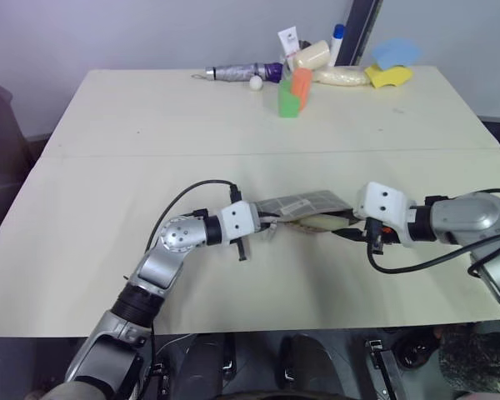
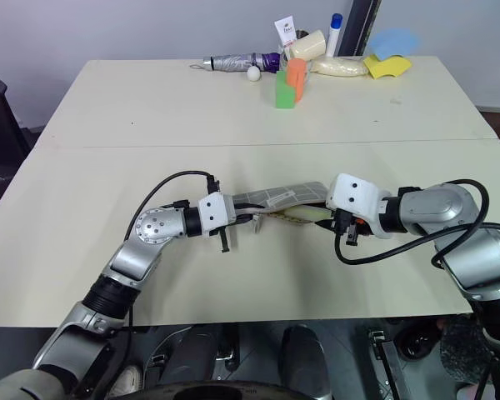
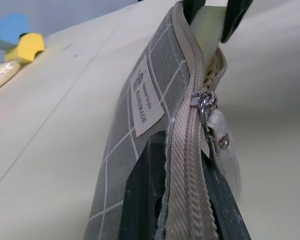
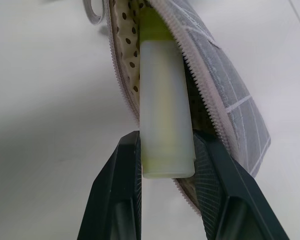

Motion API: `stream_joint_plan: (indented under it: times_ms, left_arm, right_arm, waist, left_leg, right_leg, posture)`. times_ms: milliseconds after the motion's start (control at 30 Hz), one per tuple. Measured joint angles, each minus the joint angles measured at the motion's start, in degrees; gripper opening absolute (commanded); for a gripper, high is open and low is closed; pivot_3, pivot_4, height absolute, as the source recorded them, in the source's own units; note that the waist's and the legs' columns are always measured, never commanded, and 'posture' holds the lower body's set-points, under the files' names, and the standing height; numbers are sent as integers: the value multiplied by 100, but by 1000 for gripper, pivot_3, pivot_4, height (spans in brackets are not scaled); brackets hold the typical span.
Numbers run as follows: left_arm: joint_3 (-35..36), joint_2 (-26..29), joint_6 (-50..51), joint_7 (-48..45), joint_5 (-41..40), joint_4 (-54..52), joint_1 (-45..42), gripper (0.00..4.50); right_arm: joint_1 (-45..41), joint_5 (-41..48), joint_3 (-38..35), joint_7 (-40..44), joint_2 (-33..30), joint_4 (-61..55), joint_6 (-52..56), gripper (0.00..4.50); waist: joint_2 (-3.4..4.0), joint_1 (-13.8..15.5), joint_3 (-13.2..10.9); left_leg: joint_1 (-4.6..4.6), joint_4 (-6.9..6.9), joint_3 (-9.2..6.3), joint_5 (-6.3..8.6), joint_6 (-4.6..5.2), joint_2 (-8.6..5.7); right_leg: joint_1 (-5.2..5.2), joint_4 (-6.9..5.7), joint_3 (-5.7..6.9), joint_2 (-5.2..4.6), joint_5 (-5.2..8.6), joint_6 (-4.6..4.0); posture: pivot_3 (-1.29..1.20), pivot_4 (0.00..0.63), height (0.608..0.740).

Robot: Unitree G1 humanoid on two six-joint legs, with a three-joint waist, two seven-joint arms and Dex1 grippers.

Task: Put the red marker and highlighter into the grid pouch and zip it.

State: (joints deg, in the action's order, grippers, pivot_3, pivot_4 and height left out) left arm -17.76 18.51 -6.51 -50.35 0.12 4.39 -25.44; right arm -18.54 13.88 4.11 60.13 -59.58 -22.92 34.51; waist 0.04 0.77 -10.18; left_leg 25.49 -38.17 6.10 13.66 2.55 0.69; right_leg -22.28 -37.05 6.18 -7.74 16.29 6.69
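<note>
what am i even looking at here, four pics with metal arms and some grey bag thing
It is a two-armed humanoid robot working at a pale table. The two wide pictures come from cameras in its head, looking down over its arms. The two close-ups come from cameras on its wrists, looking along each hand's two black fingers.

The left hand is shut on the edge of the grid pouch, a grey fabric pencil case with white lines, holding it up by the zipper. The right hand grips the highlighter, a pale yellow pen, and has its front end inside the pouch's open mouth.

At the far edge of the table lie odds and ends: green and orange blocks, a folded umbrella, a yellow sponge.
</note>
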Motion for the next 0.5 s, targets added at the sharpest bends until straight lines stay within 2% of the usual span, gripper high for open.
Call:
stream_joint_plan:
  times_ms: [167,233,300,400,500]
  left_arm:
    - [10,8,-4,-98,-72,1,-8,0]
    - [10,7,-4,-121,-73,1,-7,0]
    - [10,-5,-8,-130,-88,-1,-14,0]
    - [11,-52,-7,-99,-89,-1,-15,0]
    - [29,-64,27,-51,-127,-3,-15,0]
  right_arm:
    - [-6,-1,24,-12,128,-3,62,856]
    - [-7,28,24,-8,132,-42,155,1923]
    - [-7,93,32,36,134,-134,191,2738]
    - [-7,201,-9,52,120,-250,317,4333]
    - [-9,275,-155,8,96,-292,434,4430]
  waist:
    - [0,3,0]
    - [0,2,0]
    - [0,4,0]
    - [0,1,0]
    - [0,2,0]
  left_leg:
    - [0,0,0,-1,-2,0]
    - [0,0,0,-1,-2,0]
    - [0,0,0,-1,-1,0]
    - [0,-1,0,0,1,0]
    - [0,-1,-1,1,1,0]
  right_leg:
    - [1,0,0,0,0,0]
    - [1,0,0,0,0,0]
    - [1,0,0,0,0,0]
    - [1,0,0,-1,0,0]
    - [1,0,0,0,0,0]
  posture:
    - [0,150,740]
    - [0,150,740]
    - [0,150,740]
    - [0,150,740]
    - [0,150,740]
